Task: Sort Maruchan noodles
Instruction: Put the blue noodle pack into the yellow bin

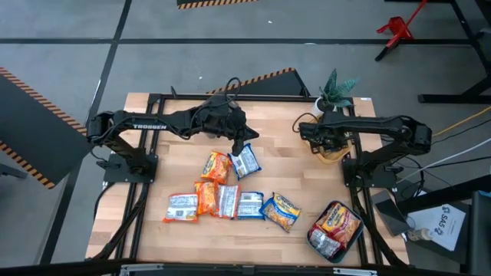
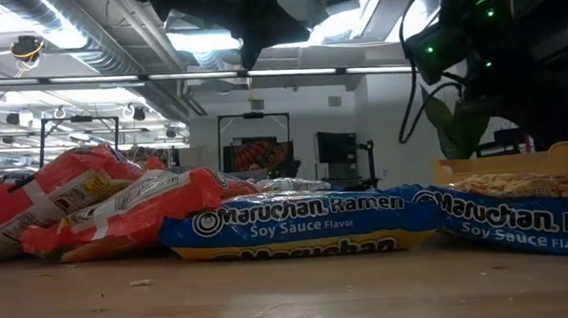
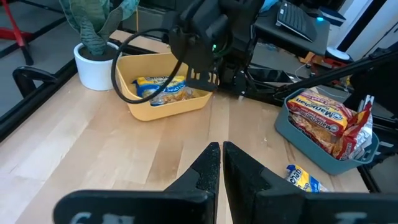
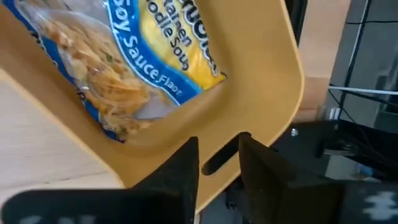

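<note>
Several Maruchan packets lie flat on the wooden table: an orange one point(image 1: 216, 166), a blue-white one point(image 1: 245, 162), and a row nearer the front edge from a white-red packet point(image 1: 182, 207) to a blue-yellow one point(image 1: 281, 211). My left gripper point(image 1: 239, 144) point(image 3: 221, 165) hangs shut and empty above the blue-white packet, well off the table in the low view point(image 2: 246, 51). My right gripper point(image 1: 316, 138) point(image 4: 217, 165) is open over the yellow bin point(image 4: 273, 74), its fingers just above the rim by the handle slot. A blue-yellow Soy Sauce packet point(image 4: 143, 68) lies inside that bin.
A grey bin point(image 1: 354, 239) at the front right holds red-orange packets point(image 1: 335, 222). A potted plant point(image 1: 335, 92) stands at the far edge behind the yellow bin point(image 3: 163, 109). Bare wood lies between the packets and the two bins. Black frame rails border the table.
</note>
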`<state>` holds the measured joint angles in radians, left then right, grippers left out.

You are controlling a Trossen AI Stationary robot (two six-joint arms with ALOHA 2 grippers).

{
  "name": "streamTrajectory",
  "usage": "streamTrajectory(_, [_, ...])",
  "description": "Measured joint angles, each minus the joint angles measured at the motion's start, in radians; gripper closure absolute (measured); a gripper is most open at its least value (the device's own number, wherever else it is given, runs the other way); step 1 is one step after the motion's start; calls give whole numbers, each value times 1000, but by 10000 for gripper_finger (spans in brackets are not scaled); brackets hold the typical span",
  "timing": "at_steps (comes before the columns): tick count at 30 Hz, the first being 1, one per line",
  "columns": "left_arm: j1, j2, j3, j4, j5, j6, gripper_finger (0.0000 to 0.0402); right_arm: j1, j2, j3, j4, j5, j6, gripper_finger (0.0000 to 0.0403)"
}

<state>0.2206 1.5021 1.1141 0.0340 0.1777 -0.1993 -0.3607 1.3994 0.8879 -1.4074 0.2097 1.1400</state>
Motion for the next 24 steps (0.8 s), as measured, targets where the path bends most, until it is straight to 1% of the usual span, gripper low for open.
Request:
streamTrajectory(5, [0, 0, 0, -1, -2, 0, 388, 0, 0, 0, 46, 39, 11, 340])
streamTrajectory(9, [0, 0, 0, -1, -6, 0, 388, 0, 0, -3, 56, 79, 14, 375])
streamTrajectory(12, [0, 0, 0, -2, -10, 0, 388, 0, -11, -50, 75, 72, 18, 398])
streamTrajectory(16, [0, 0, 0, -8, -24, 0, 388, 0, -39, -119, 121, 15, 31, 393])
streamTrajectory(21, [1, 0, 0, -8, -67, 0, 388, 0, -51, -171, 264, -13, 32, 401])
streamTrajectory(24, [8, 0, 0, -8, -67, -1, 388, 0, -49, -201, 340, -21, 34, 399])
